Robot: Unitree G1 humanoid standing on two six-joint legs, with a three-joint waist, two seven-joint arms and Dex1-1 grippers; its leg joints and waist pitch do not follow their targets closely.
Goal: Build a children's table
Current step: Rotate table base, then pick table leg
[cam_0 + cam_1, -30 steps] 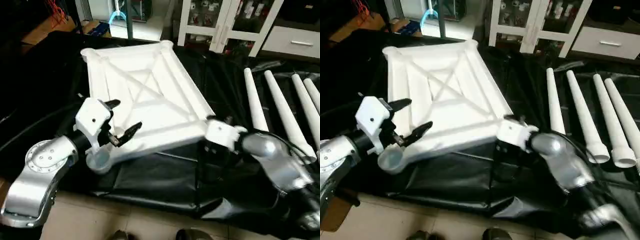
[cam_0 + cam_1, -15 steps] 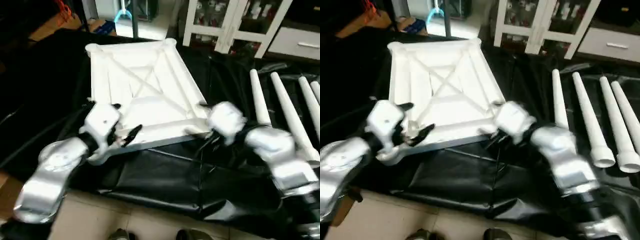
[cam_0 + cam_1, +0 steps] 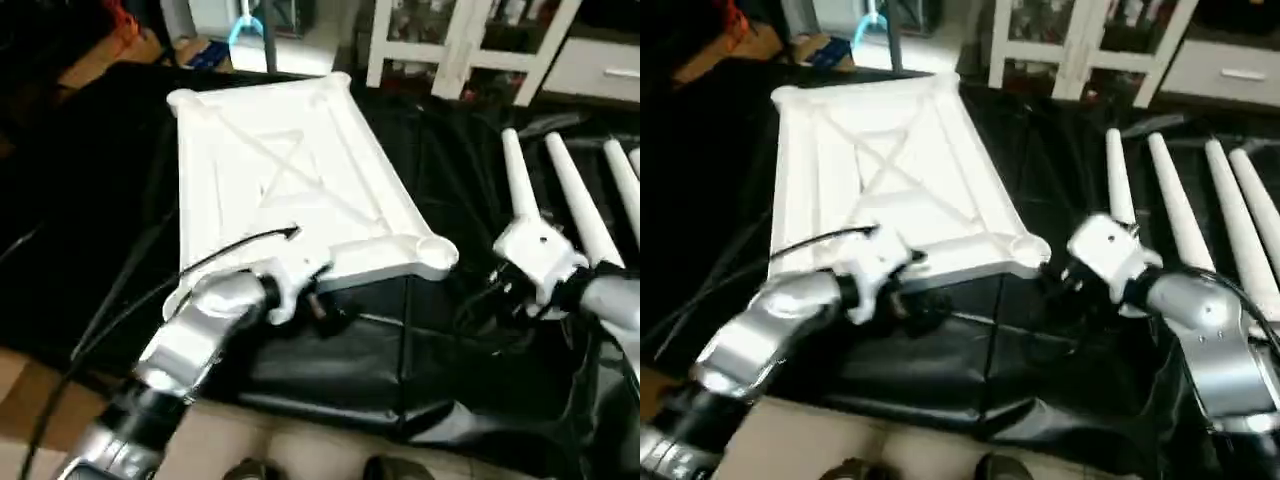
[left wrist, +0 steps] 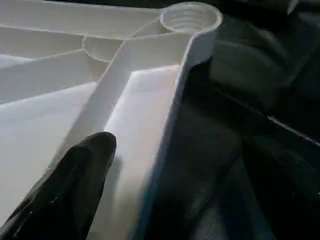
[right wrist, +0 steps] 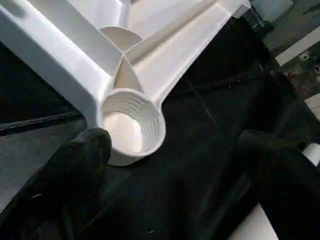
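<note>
The children's table lies in parts on the black cloth. Its white tabletop is upside down with the X-ribs showing. My left gripper is at the tabletop's near rim, between the two near corners. In the left wrist view one black finger rests over the inside of that rim, with the corner socket further along. My right gripper stands open just right of the near right socket, holding nothing. Several white tube legs lie side by side to the right.
The black-draped work table ends at a near edge with beige floor below. A white cabinet stands behind. A black cable runs from my left arm across the tabletop's near part.
My left gripper has moved right along the near rim, away from the near left corner. My right gripper has drawn back right from the near right corner, toward the legs. The view has shifted too.
</note>
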